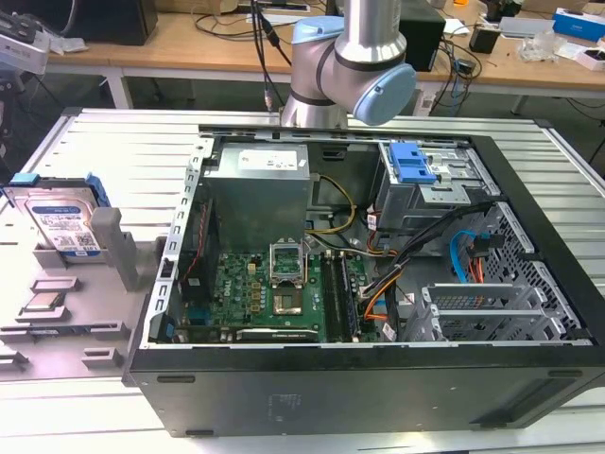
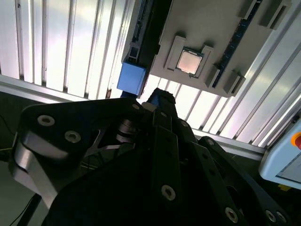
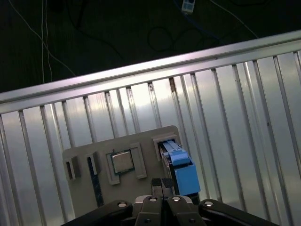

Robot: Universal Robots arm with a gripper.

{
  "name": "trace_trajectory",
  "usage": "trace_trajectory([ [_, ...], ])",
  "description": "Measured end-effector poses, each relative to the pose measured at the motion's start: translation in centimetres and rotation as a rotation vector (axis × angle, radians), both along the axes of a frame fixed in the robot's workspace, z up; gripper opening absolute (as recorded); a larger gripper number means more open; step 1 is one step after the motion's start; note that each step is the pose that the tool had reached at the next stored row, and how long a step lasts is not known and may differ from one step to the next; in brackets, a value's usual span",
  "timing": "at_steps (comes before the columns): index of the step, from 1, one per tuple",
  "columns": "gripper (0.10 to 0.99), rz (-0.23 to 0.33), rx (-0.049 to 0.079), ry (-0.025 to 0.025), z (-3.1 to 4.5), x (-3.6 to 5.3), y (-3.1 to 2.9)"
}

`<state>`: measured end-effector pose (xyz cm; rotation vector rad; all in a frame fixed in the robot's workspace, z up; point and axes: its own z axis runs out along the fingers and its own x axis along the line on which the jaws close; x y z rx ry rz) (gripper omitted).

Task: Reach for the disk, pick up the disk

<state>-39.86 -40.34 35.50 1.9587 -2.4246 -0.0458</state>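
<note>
Silver metal disk [image 1: 61, 222], blue-railed, label outward: stood upright on edge in a grey fixture [image 1: 123, 251] on the ribbed aluminium tabletop [image 1: 123, 142], at the exterior view's left, well apart from the open computer case [image 1: 378, 284].

Pincer [image 3: 162, 183]: seen in the first wrist view above the fixture, fingertips drawn together, nothing gripped.

Handling, as judged: the jaws are to be opened wider than the disk's thin edge. They are to be centred across that edge, not over the processor chip [image 3: 122, 161] lying beside it, and closed on the flat faces.

Views compared: the label and the upright stance are given by the exterior view. The disk's top edge from above, and the pincer's offset from it, are given in both wrist views.
</note>
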Motion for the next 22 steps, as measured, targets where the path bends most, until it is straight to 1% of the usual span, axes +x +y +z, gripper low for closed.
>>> trace_trajectory([
  [3, 0.114, 0.0, 0.0, 0.0, 0.0, 0.0, 0.0],
  [8, 0.42, 0.0, 0.0, 0.0, 0.0, 0.0, 0.0],
  [9, 0.42, 0.0, 0.0, 0.0, 0.0, 0.0, 0.0],
  [10, 0.482, 0.0, 0.0, 0.0, 0.0, 0.0, 0.0],
  [12, 0.482, 0.0, 0.0, -0.0001, 0.0, 0.01, 0.11],
  [15, 0.482, 0.002, 0.0, 0.0, 0.01, 0.1, 0.73],
  [17, 0.482, 0.005, -0.001, -0.0001, 0.0, 0.21, 1.36],
  [19, 0.482, 0.006, -0.001, 0.0, 0.0, 0.25, 1.68],
  [20, 0.482, 0.007, -0.001, 0.0, 0.0, 0.3, 1.96],
  [22, 0.482, 0.008, -0.002, 0.0, 0.0, 0.33, 2.24],
])
